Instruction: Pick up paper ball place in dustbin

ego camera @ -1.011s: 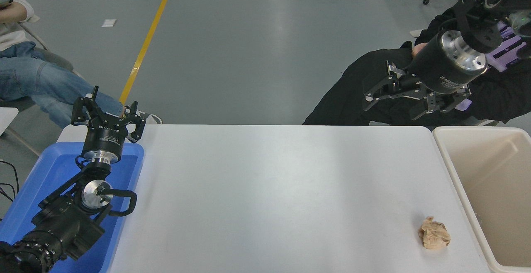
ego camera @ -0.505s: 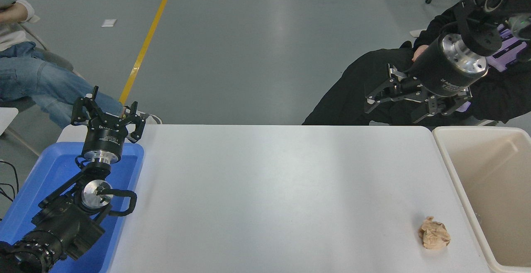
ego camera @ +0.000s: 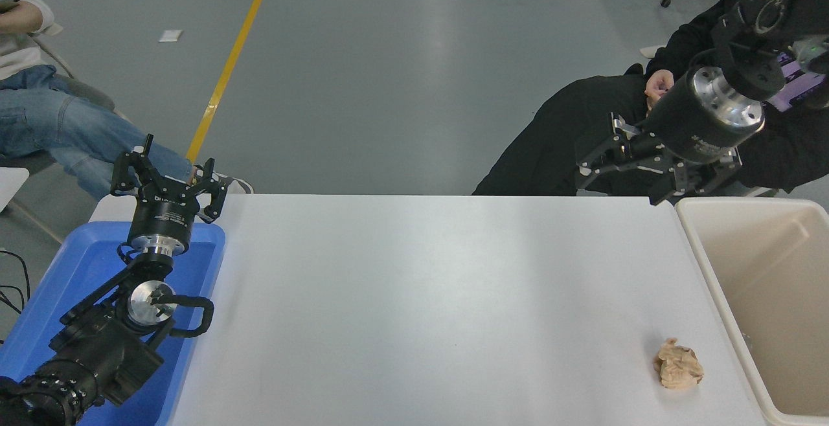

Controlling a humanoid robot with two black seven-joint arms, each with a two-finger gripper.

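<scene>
Two grippers mine | left gripper (ego camera: 165,179) lower left, fingers spread, parked over blue tray (ego camera: 65,270) | paper ball (ego camera: 678,363) lower right on white table (ego camera: 421,296), just beside dustbin (ego camera: 712,270) | right gripper (ego camera: 622,177) upper right, fingers spread, holding nothing, well apart from ball

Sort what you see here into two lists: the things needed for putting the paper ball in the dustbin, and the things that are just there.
Needed for the job:
paper ball, lying on the white table
dustbin, beside the table's right end
right gripper, open, held above the far right corner

Just there:
blue tray
left gripper, parked over the tray
seated person
</scene>
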